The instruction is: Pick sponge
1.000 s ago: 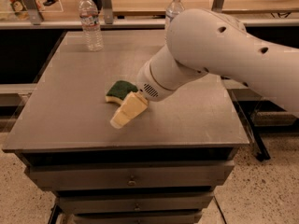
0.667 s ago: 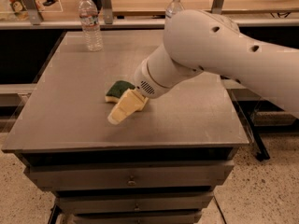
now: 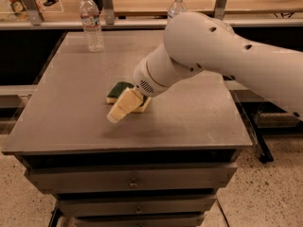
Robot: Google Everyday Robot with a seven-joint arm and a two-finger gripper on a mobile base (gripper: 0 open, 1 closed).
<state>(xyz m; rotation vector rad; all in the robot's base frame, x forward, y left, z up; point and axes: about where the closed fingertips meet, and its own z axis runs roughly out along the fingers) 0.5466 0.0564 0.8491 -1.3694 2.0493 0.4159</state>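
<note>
The sponge (image 3: 117, 90), with a dark green top over pale yellow foam, lies flat on the grey table (image 3: 61, 112) near its middle. My gripper (image 3: 122, 108), cream-yellow and blocky, reaches down from the big white arm (image 3: 203, 51). It is right at the sponge's near right side and covers part of it. The gripper tip points toward the table's front left, low over the surface. The sponge's middle is hidden behind the gripper.
A water bottle (image 3: 92, 22) stands at the table's back left and a second one (image 3: 177, 4) at the back edge. A wooden shelf with metal posts (image 3: 106, 4) runs behind. Drawers (image 3: 132, 181) sit under the table.
The gripper has shifted a little to the left, closer along the sponge. The sponge has stayed in place on the table.
</note>
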